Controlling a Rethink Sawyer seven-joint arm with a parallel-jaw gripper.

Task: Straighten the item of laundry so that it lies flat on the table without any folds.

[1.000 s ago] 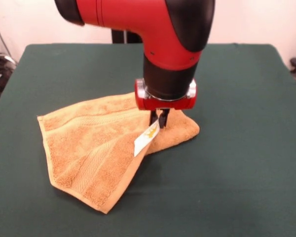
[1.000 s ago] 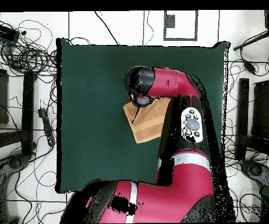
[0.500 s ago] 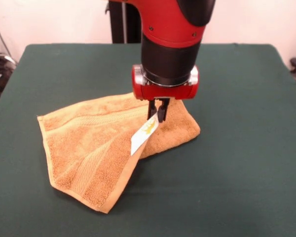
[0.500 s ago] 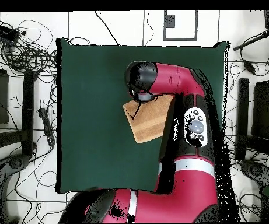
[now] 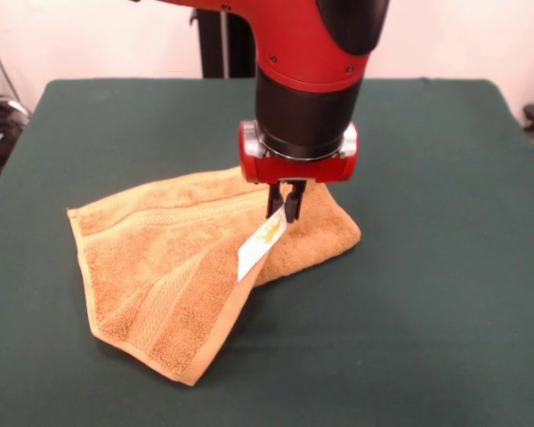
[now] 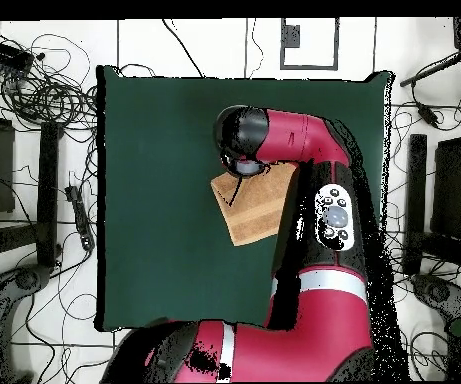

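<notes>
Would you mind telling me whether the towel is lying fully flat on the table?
No, the towel is folded over itself, with the corner carrying the white tag lifted off the table.

Golden-tan towel [image 5: 173, 267] with woven bands, white tag [image 5: 260, 246] printed yellow, dark green table [image 5: 445, 267], red-and-black arm [image 5: 307, 80].

The worktop [image 5: 445, 294] is a large rectangle with a dark green, felt-like top, and most of it lies bare. The only thing resting on it is a golden-tan terry towel [image 5: 160, 267], small against the surface and lying slightly toward 9 o'clock of centre in the front view. The towel is folded over itself, its loose corner pointing to 6 o'clock, with woven border bands and a white tag [image 5: 260, 245] showing at its 3 o'clock side.
</notes>
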